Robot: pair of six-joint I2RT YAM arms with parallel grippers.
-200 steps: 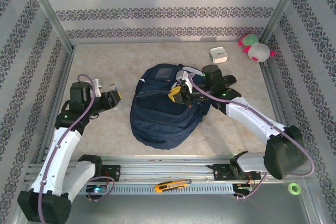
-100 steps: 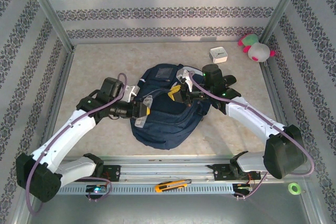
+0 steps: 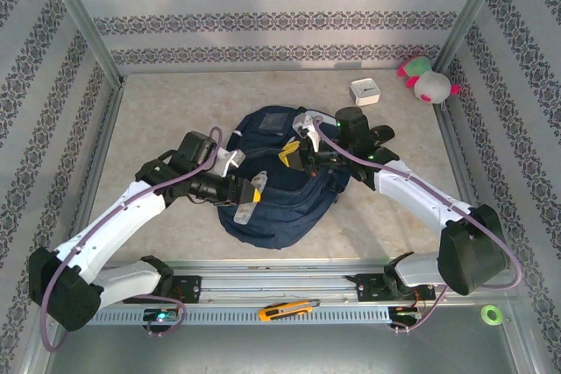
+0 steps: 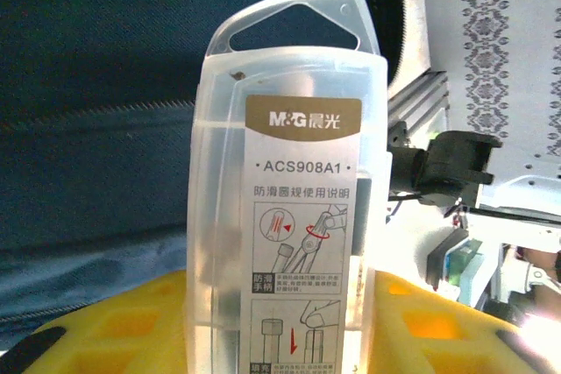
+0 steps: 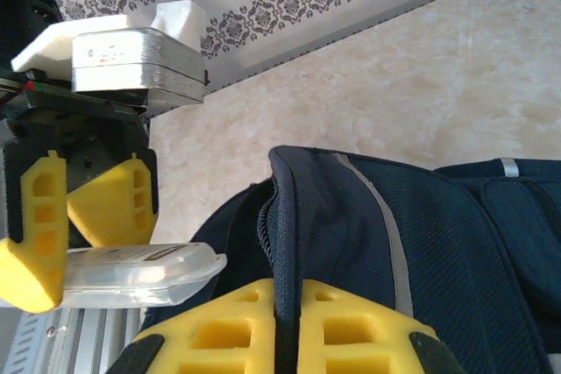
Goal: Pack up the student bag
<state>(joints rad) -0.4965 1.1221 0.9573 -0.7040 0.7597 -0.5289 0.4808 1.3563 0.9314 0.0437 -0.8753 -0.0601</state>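
One big soft item sits near the middle of the table [image 3: 158, 111]: the student bag [image 3: 285, 208], a navy fabric backpack lying flat, a little nearer the right edge than the left and well apart from every corner. It looks limp rather than stiff. I judge it will sag and fold wherever it is lifted, and its mouth will likely fall closed unless an edge is held up. Cloth of this weave should not be slippery and is not fragile, though the bag's bulk suggests some weight if dragged. The best holds seem to be the reinforced zip rim or a strap, not a loose panel. The right gripper [image 3: 300, 157] is clenched on just such a spot, the rim by the zip near the bag's middle, and in the right wrist view the fabric ridge runs down between its yellow pads [image 5: 219, 335]. The left gripper [image 3: 251, 194] hangs over the bag's left flank, clamped on a clear plastic case [image 4: 289, 172] with printed instrument instructions. Whether the case touches the cloth I cannot tell. The bag's opening appears to lie between the two grippers.
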